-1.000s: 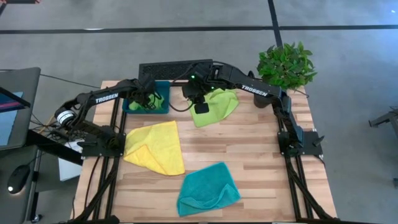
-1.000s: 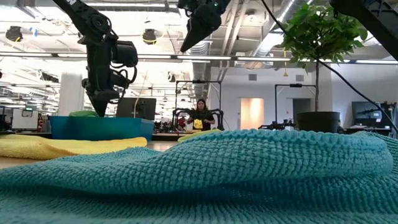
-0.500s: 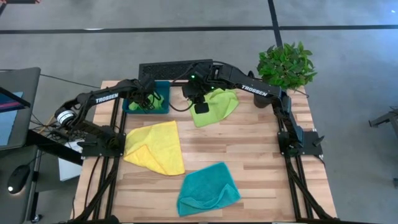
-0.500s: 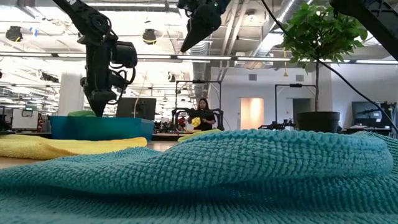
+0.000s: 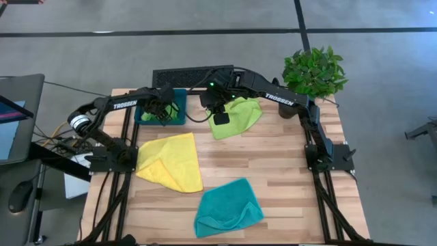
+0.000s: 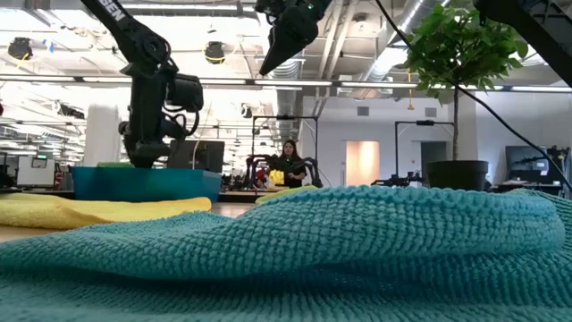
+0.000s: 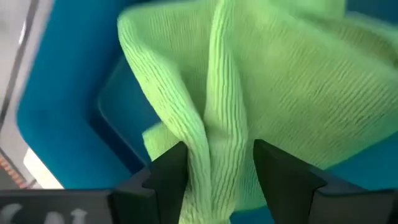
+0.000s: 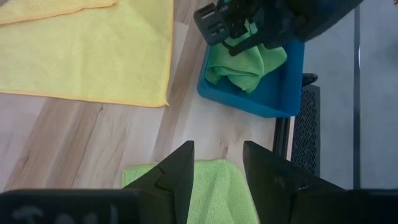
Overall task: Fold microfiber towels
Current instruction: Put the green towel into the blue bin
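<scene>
Four towels are in view: one lime green towel [image 7: 249,93] is bunched in the blue tray [image 5: 176,115] at the far left, a second lime towel [image 5: 240,115] lies far centre, the yellow towel [image 5: 171,160] sits left of centre, and the teal towel [image 5: 227,208] lies near.

Over the last second the left gripper [image 7: 214,168] has lowered slightly at the tray and opened its jaws wider, a fold of cloth between its fingers; the grasp is judged to be still being set up. The right gripper [image 8: 214,163] hangs above the second lime towel, jaws parted and empty.

Bare wood is left between the towels at centre and right; the tray walls hem the left gripper closely.
</scene>
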